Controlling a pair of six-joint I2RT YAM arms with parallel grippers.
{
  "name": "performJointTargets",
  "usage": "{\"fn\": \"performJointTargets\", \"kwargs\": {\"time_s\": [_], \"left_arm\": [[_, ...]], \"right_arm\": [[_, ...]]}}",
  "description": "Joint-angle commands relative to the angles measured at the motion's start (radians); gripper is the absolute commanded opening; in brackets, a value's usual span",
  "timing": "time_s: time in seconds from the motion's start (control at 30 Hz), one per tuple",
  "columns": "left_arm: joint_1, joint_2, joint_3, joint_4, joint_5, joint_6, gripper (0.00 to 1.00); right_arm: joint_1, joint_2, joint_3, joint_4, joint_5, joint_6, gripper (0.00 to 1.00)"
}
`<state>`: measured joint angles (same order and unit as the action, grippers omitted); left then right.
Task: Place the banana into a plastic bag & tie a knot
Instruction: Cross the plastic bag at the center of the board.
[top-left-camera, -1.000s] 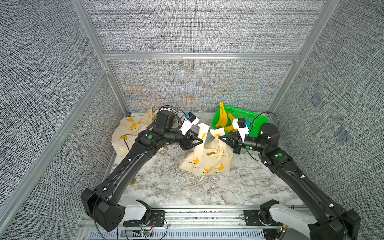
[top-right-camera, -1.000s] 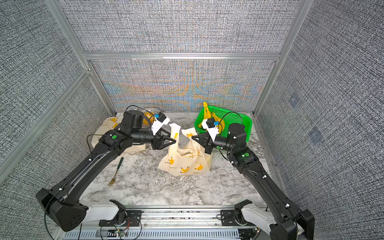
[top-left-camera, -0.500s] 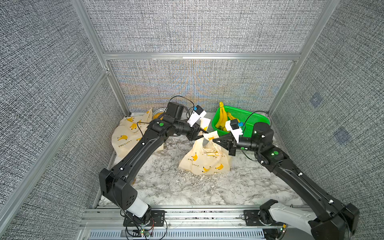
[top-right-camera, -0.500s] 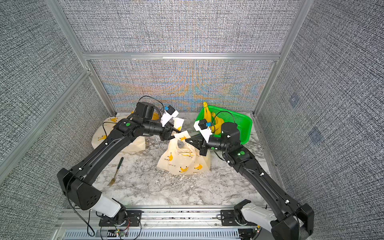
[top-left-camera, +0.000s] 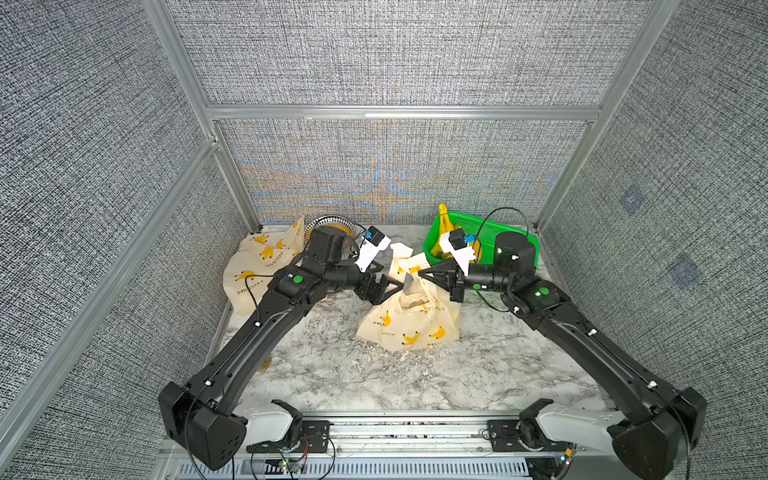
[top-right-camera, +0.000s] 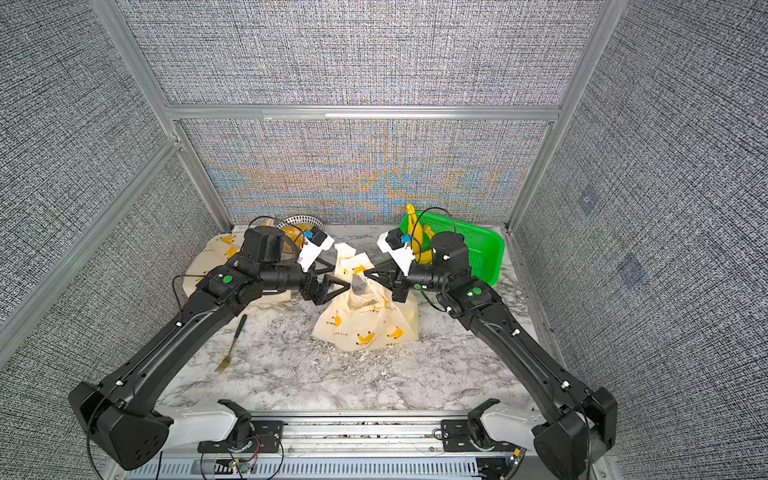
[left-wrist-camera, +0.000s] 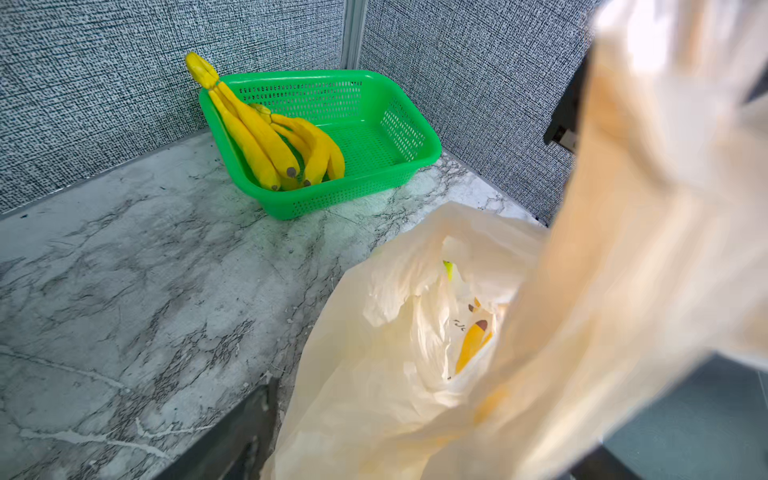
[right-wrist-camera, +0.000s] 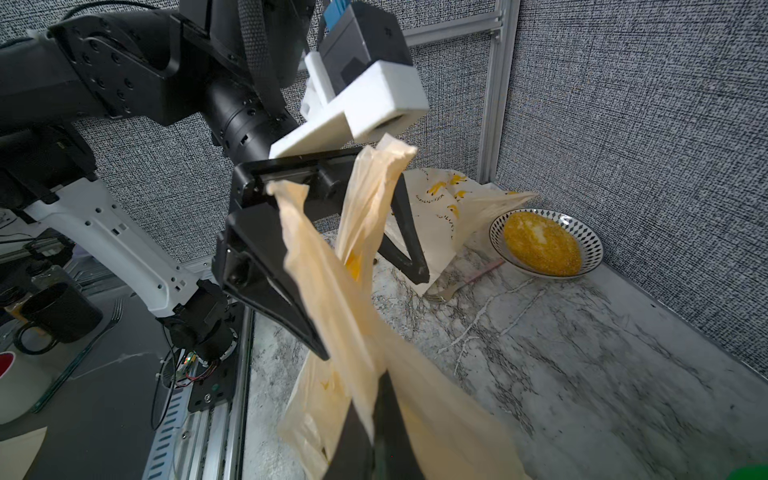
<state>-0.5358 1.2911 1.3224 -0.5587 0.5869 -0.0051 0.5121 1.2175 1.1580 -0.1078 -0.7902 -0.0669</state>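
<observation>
At the middle of the table (top-left-camera: 332, 374), your bag (top-left-camera: 409, 322) sits on its broad base with the mouth up. Its two handles rise as long twisted strips. In the right wrist view one stands nearly upright, and the other slants up from your right pincer (right-wrist-camera: 380, 386) toward your left pincer (right-wrist-camera: 371, 314).

Your right pincer is clamped tight on the slanting handle, its tips pointing at the left arm. Your left pincer gapes wide with the upright handle between its jaws and pinches nothing. Whether a jaw brushes the plastic, you cannot tell. The two pincers face each other tip to tip just above the bag's mouth.

Your banana (top-right-camera: 411, 311) is inside the bag, showing only as a yellow glow through the plastic on the side nearest the right arm. Which way it points and how its long axis runs cannot be made out. The yellow shapes in the left wrist view may be print.

Behind the right arm, a green basket (top-left-camera: 519, 243) holds a bunch (left-wrist-camera: 266, 141). Its stems are raised over the rim by the wall, and the fruit slopes down into the basket. At the back left lie a second bag (top-left-camera: 253, 266) and a bowl (right-wrist-camera: 544, 245), and a fork (top-right-camera: 230, 349) lies beside the left arm.
</observation>
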Motion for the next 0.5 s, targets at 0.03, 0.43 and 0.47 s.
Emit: {"fn": "performJointTargets", "kwargs": {"time_s": [0.03,0.43,0.47], "left_arm": [[0.001,-0.030,-0.006,0.074,-0.053,-0.064,0.89],[0.000,-0.211,-0.080,0.096,-0.221,-0.171,0.97],[0.001,-0.221,-0.077,0.084,-0.230,-0.172,0.97]], "right_arm": [[0.026,0.006,0.018,-0.041,0.023,-0.034,0.00],[0.075,0.062,0.082,-0.149,0.137,-0.069,0.00],[0.079,0.064,0.087,-0.155,0.138,-0.069,0.00]]}}
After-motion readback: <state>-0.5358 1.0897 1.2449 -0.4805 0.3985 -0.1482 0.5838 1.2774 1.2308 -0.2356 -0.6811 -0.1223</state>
